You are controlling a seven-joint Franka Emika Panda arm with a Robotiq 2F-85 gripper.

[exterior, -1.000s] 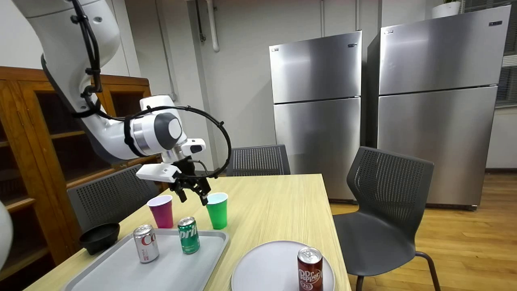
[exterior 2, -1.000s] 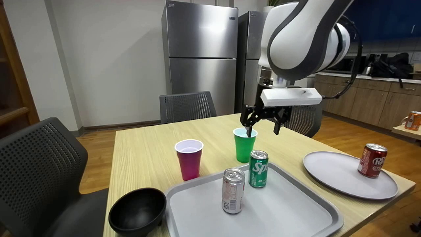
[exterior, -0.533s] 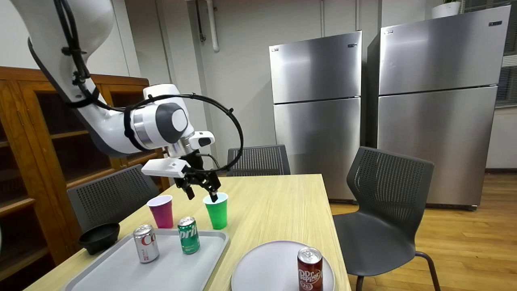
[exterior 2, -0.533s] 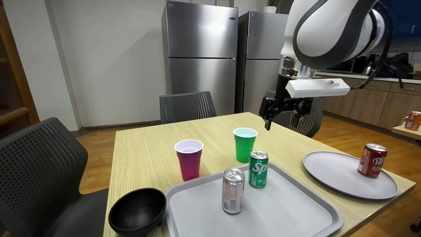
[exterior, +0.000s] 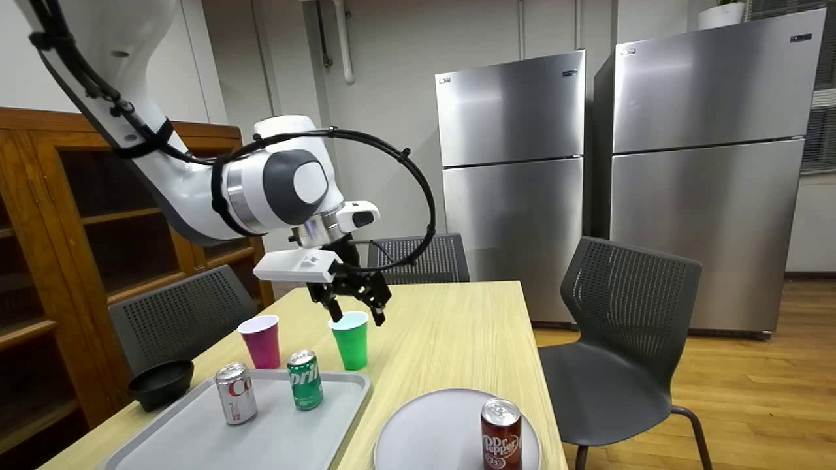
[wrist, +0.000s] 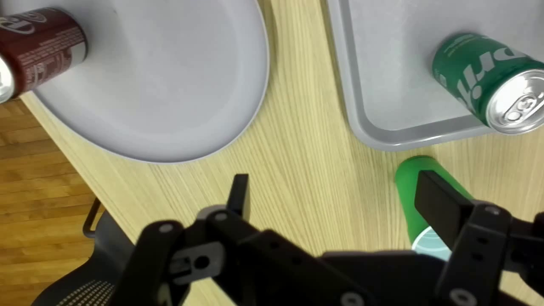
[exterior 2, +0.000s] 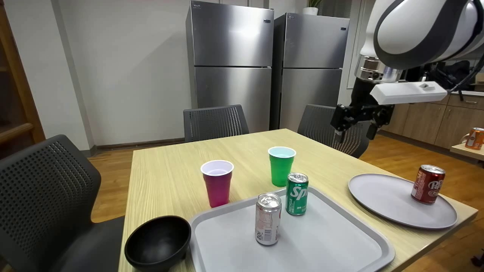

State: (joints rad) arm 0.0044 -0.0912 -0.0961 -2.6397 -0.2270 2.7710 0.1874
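My tool (wrist: 335, 186) hangs spread and empty, nearest the green cup (exterior 2: 281, 170), so I judge no carry under way; the Sprite can (exterior 2: 297, 198) stands on the tray (exterior 2: 332, 236).

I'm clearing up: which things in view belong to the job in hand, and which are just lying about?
Seemingly involved: open, empty pincer; green cup, apparently nearest it.

Seemingly lying about: purple cup; tray; Sprite can; silver can; black bowl; plate; Dr Pepper can; orange can.
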